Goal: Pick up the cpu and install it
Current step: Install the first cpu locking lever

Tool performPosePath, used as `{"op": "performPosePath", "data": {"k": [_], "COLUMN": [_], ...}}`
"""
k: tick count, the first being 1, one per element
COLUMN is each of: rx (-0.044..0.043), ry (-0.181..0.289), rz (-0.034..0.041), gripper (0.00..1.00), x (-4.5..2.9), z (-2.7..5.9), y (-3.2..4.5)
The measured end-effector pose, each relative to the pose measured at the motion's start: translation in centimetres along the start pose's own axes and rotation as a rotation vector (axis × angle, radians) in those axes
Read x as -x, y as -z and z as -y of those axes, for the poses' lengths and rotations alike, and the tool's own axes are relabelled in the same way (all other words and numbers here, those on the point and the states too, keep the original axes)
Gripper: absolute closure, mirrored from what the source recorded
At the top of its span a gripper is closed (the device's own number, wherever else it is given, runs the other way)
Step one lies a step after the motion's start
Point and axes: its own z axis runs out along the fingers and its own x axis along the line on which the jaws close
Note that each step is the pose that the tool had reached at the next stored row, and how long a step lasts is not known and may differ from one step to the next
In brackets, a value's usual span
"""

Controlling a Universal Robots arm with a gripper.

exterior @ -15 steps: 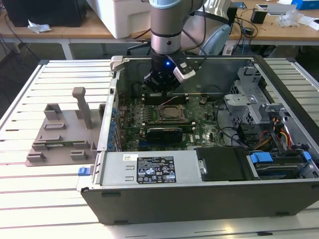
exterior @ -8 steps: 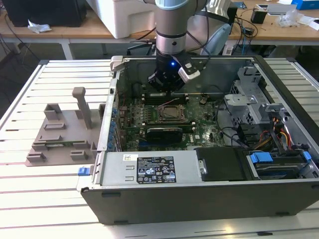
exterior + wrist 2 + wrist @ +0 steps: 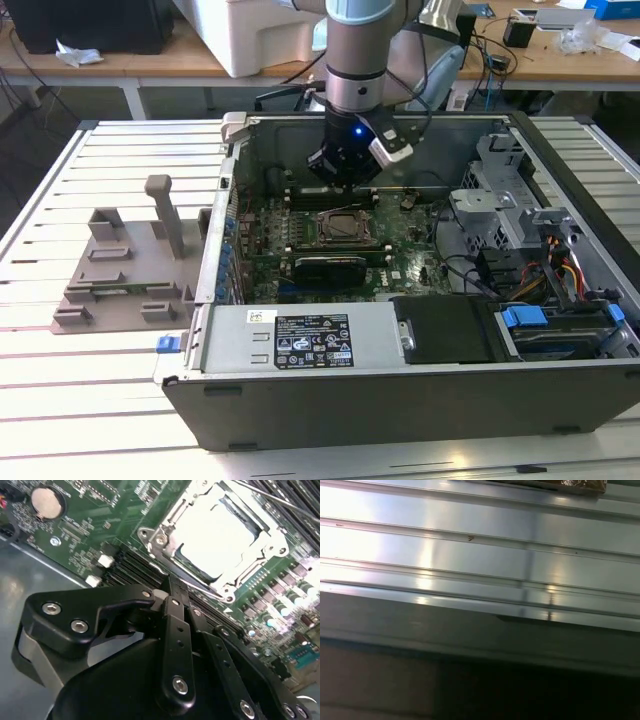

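My gripper hangs inside the open computer case, just above the far edge of the square socket on the green motherboard. In the second wrist view the gripper's black linkage sits in the foreground, with the socket's metal frame just beyond it. Inside that frame lies a flat square surface, washed out by glare. I cannot tell whether it is the cpu. Nothing shows in the gripper's grasp.
A long black card lies just in front of the socket. The power supply and drive bays fill the case's near side. A grey fixture stands on the ribbed metal table at the exterior view's left.
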Motion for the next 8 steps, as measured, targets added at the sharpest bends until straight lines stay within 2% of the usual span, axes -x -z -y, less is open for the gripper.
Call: {"op": "performPosePath", "data": {"k": [3, 8], "rx": [0.0003, 0.0003], "ry": [0.000, 0.000], "rz": [-0.0023, -0.0026], "gripper": [0.89, 0.89], "x": [0.93, 1.35], "z": [0.11, 0.18], "y": [-0.44, -0.63]}}
